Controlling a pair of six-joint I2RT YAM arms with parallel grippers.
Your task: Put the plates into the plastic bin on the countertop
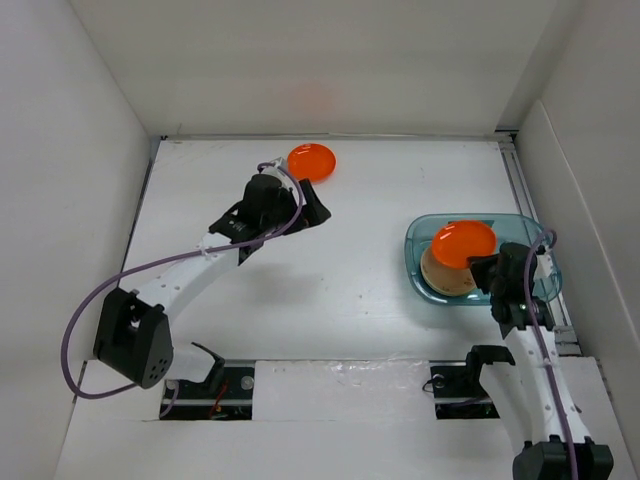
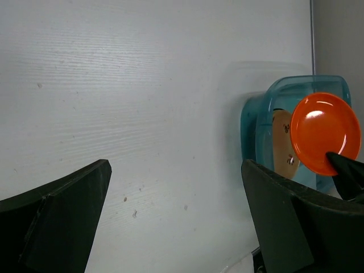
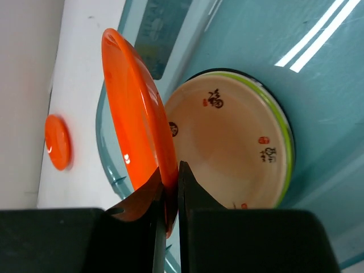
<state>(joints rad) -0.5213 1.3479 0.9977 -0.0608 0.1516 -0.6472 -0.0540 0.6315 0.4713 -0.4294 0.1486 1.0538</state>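
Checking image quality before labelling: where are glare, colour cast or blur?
Top external: the loose orange plate tints the back wall faintly red. Right wrist: white light streaks cross the plastic bin floor; that far plate looks soft. Left wrist: left end effector fingers dark, blurred.

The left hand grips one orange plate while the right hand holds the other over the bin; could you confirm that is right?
Not quite: the left hand is open and empty, as the left wrist view shows; that orange plate lies on the countertop.
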